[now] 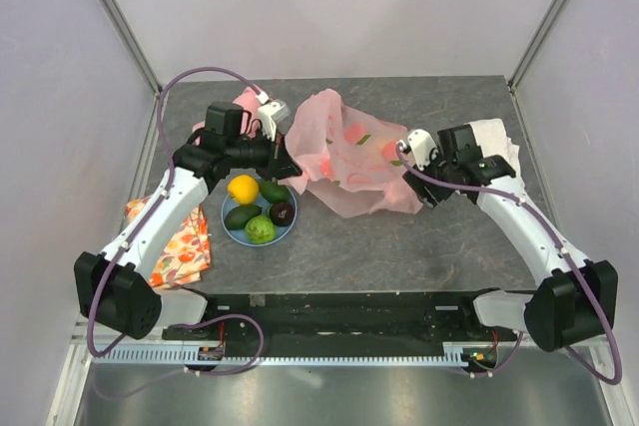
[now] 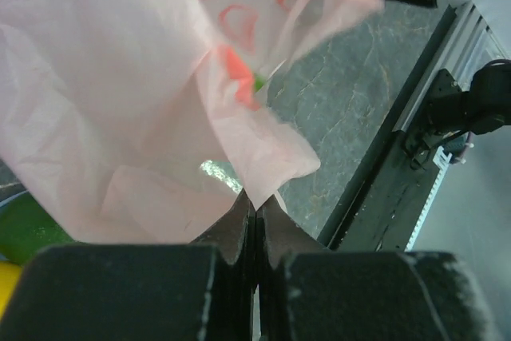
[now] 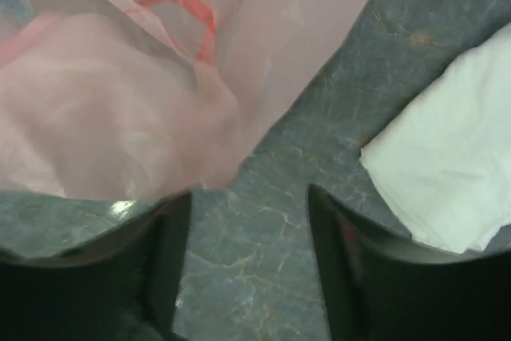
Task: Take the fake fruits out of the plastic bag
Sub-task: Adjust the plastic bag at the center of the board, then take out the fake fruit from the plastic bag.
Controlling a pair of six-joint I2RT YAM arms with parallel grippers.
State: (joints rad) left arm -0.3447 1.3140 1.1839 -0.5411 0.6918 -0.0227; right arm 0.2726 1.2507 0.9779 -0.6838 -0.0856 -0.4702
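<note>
Grey table (image 1: 399,246) — left gripper (image 2: 255,201) pinches plastic bag (image 2: 120,77) edge, right gripper (image 3: 249,197) gapes.

Grey table (image 1: 399,246): pink bag (image 1: 344,162), blue plate (image 1: 236,236), white cloth (image 1: 494,137), floral cloth (image 1: 180,251).

Thin pink plastic, dull grey table
The plastic bag (image 1: 344,157) is thin, see-through and crinkly with small shiny spots; the table (image 1: 399,246) looks like dull grey stone; the fake fruits (image 1: 272,193) are smooth and a bit shiny; my left gripper (image 2: 255,207) is dull black
</note>
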